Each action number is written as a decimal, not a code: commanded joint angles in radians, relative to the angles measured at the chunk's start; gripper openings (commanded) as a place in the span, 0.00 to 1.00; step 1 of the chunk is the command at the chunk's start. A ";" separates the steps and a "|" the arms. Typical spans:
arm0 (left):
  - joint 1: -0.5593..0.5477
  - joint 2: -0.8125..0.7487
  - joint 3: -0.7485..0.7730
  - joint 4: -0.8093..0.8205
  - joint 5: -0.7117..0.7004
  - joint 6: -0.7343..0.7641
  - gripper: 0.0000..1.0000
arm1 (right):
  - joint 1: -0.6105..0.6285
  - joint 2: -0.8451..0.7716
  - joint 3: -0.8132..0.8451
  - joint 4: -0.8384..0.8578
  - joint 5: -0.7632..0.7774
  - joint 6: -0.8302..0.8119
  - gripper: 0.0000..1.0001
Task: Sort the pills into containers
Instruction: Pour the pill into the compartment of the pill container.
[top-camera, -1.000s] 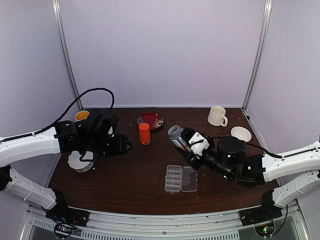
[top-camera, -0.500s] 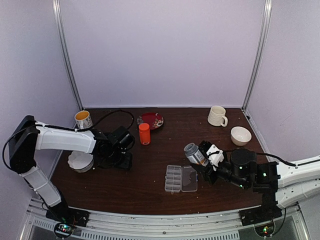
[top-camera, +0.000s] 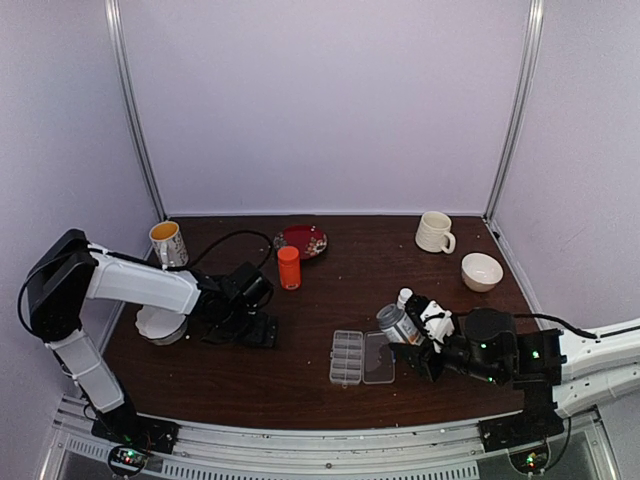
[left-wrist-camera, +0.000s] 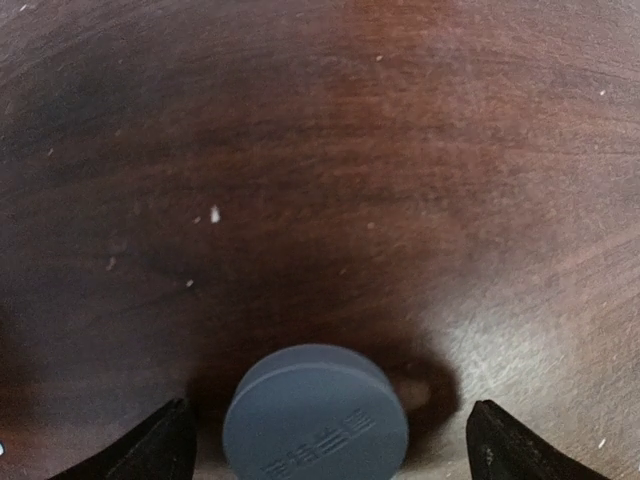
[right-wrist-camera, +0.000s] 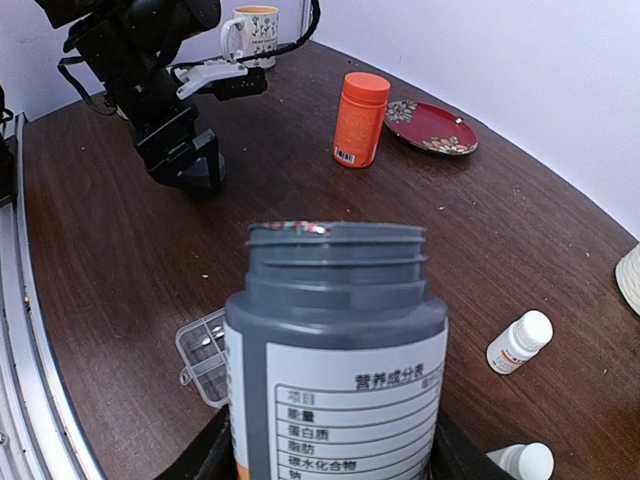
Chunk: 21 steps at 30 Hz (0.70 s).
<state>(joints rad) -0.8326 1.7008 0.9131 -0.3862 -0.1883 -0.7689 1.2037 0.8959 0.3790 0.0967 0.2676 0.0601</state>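
The left gripper (top-camera: 262, 330) had just sprung wide, leaving the grey cap (left-wrist-camera: 315, 415) loose on the table (top-camera: 320, 300) — so the uncapped grey bottle (top-camera: 398, 322), clamped in the right gripper (top-camera: 418, 325) just beside the organiser box (top-camera: 360, 357), looked ready to pour.

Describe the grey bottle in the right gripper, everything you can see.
The grey bottle is plastic-looking, cap off, threaded neck bare, with a white label printed in Chinese characters. The right gripper clamps its lower body from both sides. It is held off the table, tilted, just right of the organiser box.
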 joint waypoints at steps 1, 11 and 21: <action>-0.021 -0.058 -0.030 -0.016 -0.063 -0.023 0.97 | -0.007 -0.014 0.010 -0.013 -0.019 0.041 0.00; -0.126 -0.105 0.011 -0.062 -0.139 -0.024 0.94 | -0.067 0.061 0.048 -0.048 -0.116 0.080 0.00; -0.194 -0.138 -0.059 0.310 0.057 0.051 0.89 | -0.168 0.211 0.169 -0.177 -0.356 0.131 0.00</action>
<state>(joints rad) -1.0294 1.5837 0.8890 -0.3153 -0.2386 -0.7589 1.0702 1.0733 0.4805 -0.0147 0.0418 0.1562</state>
